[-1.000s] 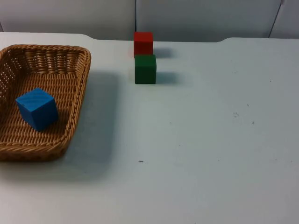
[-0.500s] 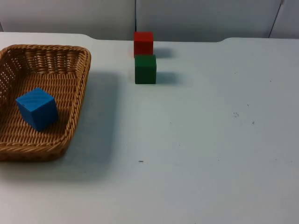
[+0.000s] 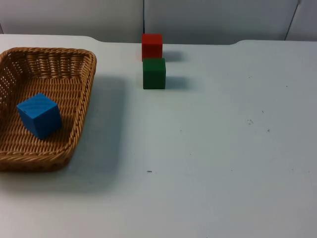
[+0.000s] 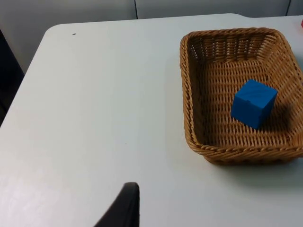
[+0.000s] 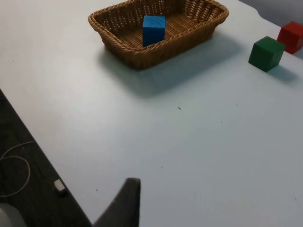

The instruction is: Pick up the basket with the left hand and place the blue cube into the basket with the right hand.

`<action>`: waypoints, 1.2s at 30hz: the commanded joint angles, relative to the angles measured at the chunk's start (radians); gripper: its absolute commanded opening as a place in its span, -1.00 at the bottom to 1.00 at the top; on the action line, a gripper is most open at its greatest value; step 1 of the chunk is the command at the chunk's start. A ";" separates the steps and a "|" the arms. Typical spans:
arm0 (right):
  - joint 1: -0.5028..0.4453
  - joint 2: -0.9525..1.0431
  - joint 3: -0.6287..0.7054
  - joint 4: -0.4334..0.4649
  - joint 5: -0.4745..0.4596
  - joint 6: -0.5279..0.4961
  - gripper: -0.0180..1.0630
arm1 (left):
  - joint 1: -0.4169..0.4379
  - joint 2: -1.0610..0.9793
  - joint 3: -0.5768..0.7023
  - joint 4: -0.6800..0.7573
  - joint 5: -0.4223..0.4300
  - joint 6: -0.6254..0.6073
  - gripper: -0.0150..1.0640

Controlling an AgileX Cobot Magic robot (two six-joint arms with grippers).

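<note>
Two tools hung back from the work, each showing a single black fingertip: the left tool above bare table beside the basket, the right tool above the table's near edge, well away from everything. Whether either tool stood apart or together could not be told from these views. Both arms waited clear of the things.

In the left wrist view the table was a smooth white sheet with a rounded corner, meeting a grey partition wall behind. The basket sat flat on it, a rectangular tray of tan woven wicker with rounded corners, a thick braided rim and open-weave sloping walls. The blue cube lay inside it on the woven floor, a matt, sharp-edged block turned corner-on to the walls and touching none of them.

In the top view the basket filled the left of the frame, its shadow falling to its right, with the blue cube in its lower left part. At upper centre stood a green cube and, just behind it near the wall, a red cube, both plain matt blocks well apart from the basket. The right wrist view showed a dark floor below the table's edge.
</note>
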 commanded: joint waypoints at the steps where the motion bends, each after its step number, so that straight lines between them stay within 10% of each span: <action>1: 0.002 -0.005 0.011 0.005 -0.004 -0.005 0.86 | -0.008 -0.005 0.007 0.004 -0.002 -0.003 0.97; 36: -0.060 -0.005 0.011 0.005 -0.004 -0.005 0.97 | -0.008 -0.005 0.007 0.004 -0.002 -0.003 0.97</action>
